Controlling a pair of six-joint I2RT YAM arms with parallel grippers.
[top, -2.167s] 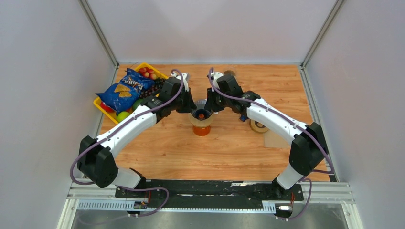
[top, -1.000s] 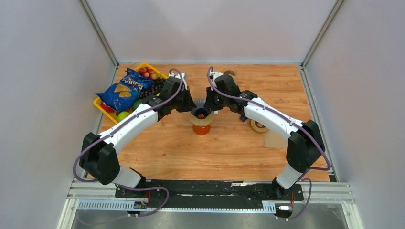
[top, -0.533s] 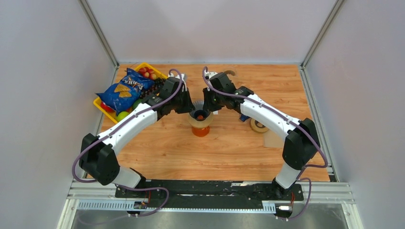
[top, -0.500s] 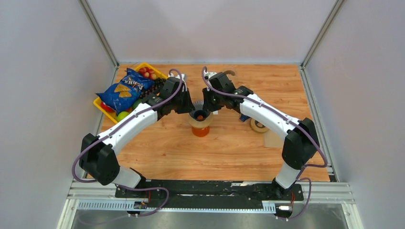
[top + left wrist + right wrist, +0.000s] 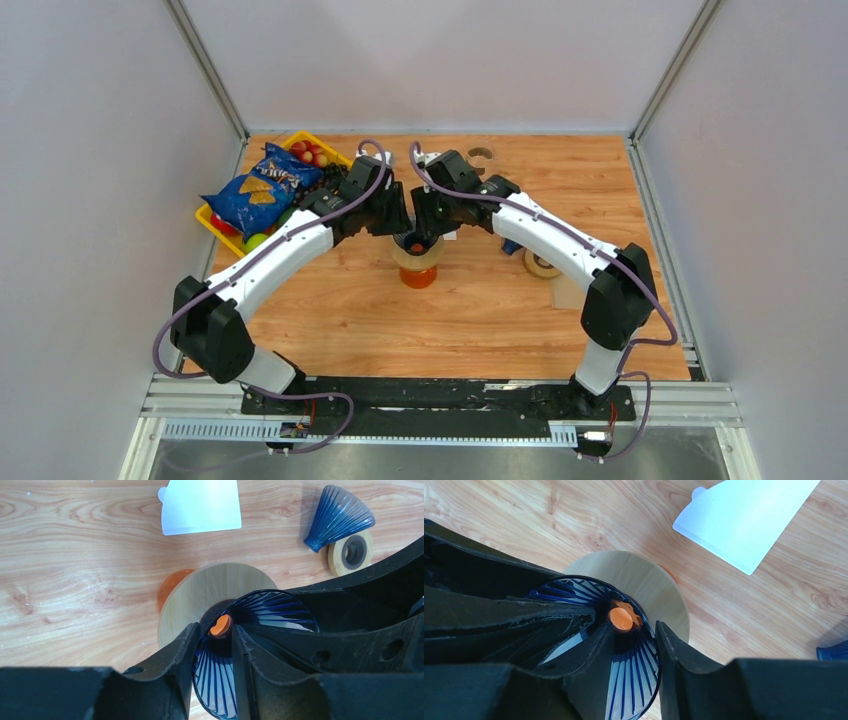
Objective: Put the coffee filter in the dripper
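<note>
- Straddling the dripper (image 5: 270,607) wall: left gripper (image 5: 215,642), fingers narrowly parted, one inside the cone, one outside.
- Right gripper (image 5: 634,630) is doing the same from the opposite side, also slightly spread.
- Filter (image 5: 200,505) is lying flat on the table (image 5: 75,555), top centre of left wrist view, apart from the dripper.
- Dripper is sitting on a wood disc (image 5: 220,587).
</note>
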